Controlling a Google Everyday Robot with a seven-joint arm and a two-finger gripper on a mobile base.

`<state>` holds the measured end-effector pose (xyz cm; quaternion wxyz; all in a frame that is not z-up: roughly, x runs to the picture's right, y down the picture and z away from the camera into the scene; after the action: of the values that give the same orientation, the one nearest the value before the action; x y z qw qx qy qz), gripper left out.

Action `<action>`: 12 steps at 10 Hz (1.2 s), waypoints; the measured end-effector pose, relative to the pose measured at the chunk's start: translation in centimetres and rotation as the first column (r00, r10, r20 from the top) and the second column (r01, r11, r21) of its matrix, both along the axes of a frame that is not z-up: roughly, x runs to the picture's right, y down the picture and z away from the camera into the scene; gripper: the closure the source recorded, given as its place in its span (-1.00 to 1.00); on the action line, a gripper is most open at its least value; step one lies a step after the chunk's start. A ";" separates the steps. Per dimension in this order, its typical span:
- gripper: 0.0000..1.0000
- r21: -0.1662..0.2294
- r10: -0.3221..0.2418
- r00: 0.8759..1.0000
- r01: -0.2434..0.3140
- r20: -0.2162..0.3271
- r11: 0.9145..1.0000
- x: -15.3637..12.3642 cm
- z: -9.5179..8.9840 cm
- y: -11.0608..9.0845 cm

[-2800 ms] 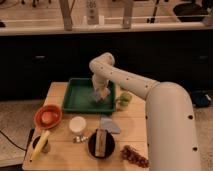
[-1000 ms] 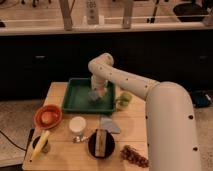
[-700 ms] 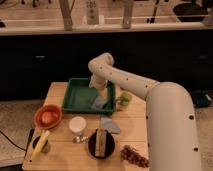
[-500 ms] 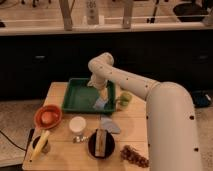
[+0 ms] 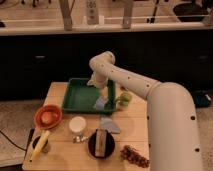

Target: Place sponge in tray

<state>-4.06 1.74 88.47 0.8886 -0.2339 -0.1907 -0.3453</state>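
The dark green tray (image 5: 79, 96) sits at the back middle of the wooden table. The pale blue-grey sponge (image 5: 101, 103) lies inside the tray at its front right corner, leaning toward the right rim. My gripper (image 5: 103, 90) hangs just above the sponge, over the tray's right side, apart from it and open. The white arm reaches in from the lower right.
A small green item lies just right of the tray. An orange-red bowl (image 5: 48, 116), a white cup (image 5: 77, 124), a pale blue wedge (image 5: 110, 125), a black bowl with a tan block (image 5: 101, 143), a banana (image 5: 39, 145) and a brown snack (image 5: 134, 155) fill the front.
The sponge has left the gripper and dropped to the tray's front right corner. The gripper has lifted slightly above it.
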 end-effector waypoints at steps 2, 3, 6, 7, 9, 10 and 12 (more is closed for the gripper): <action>-0.60 -0.004 -0.004 1.000 0.004 0.015 1.000 0.0 0.0 0.0; -0.60 -0.005 -0.004 1.000 0.005 0.018 1.000 0.1 -0.1 -0.1; -0.60 -0.006 -0.005 1.000 0.005 0.019 1.000 0.0 -0.1 0.0; -0.60 -0.006 -0.004 1.000 0.004 0.019 1.000 0.0 0.0 0.0; -0.60 -0.006 -0.005 1.000 0.005 0.019 1.000 0.0 0.0 0.0; -0.60 -0.006 -0.004 1.000 0.005 0.019 1.000 0.0 0.0 0.0; -0.60 -0.006 -0.005 1.000 0.005 0.019 1.000 0.0 0.0 0.0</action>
<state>-4.04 1.75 88.44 0.8853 -0.2337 -0.1997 -0.3490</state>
